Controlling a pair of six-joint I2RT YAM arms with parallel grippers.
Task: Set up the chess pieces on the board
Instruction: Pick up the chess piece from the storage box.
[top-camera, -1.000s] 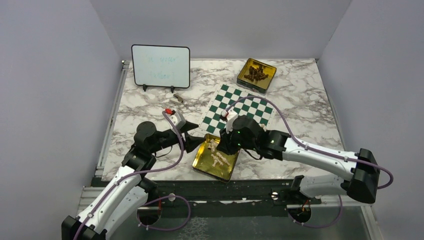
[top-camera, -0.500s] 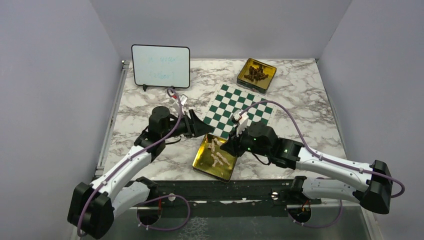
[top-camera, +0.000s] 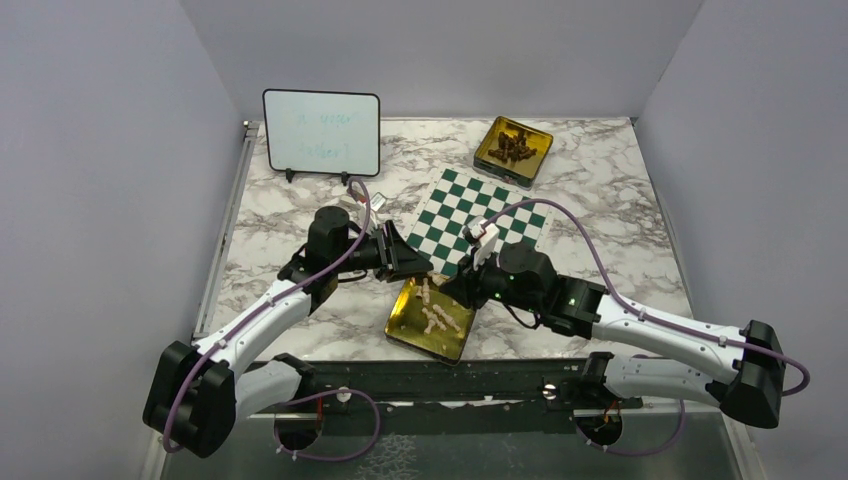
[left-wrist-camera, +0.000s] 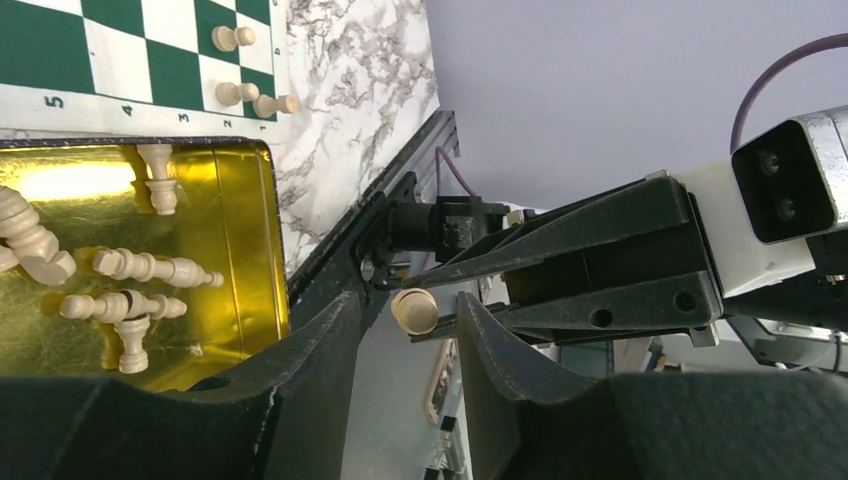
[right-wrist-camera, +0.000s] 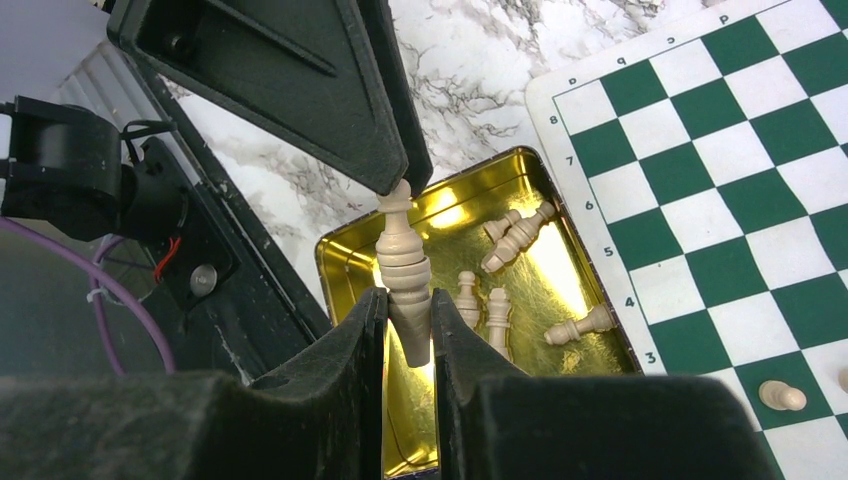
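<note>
Chess pieces (right-wrist-camera: 520, 238) under inspection are lying mostly loose in the gold tin (right-wrist-camera: 455, 200) at the centre of the right wrist view. At least three pawns (left-wrist-camera: 232, 38) are already standing on the board (right-wrist-camera: 720, 160), at the upper left of the left wrist view.

One tall piece (right-wrist-camera: 403, 275) is being held above the tin. The right gripper (right-wrist-camera: 408, 300) is clamping it by its lower body, jaws nearly together. The left gripper (left-wrist-camera: 405, 300) is standing partly open with the free end of that piece between its fingers. It is not yet gripping it, as far as can be judged.

Handling, as assessed: the pieces are appearing light, rigid and smooth-turned, so they are likely to slip or pivot between flat pads. The narrow stem beneath the collar is looking like the soundest place to take hold.

The right wrist view is showing the clamp on the body, and one left finger (right-wrist-camera: 330, 90) reaching the tip of the piece. The left wrist view alone is showing daylight on both sides of that end. The top view is showing part of the piece between both grippers.
</note>
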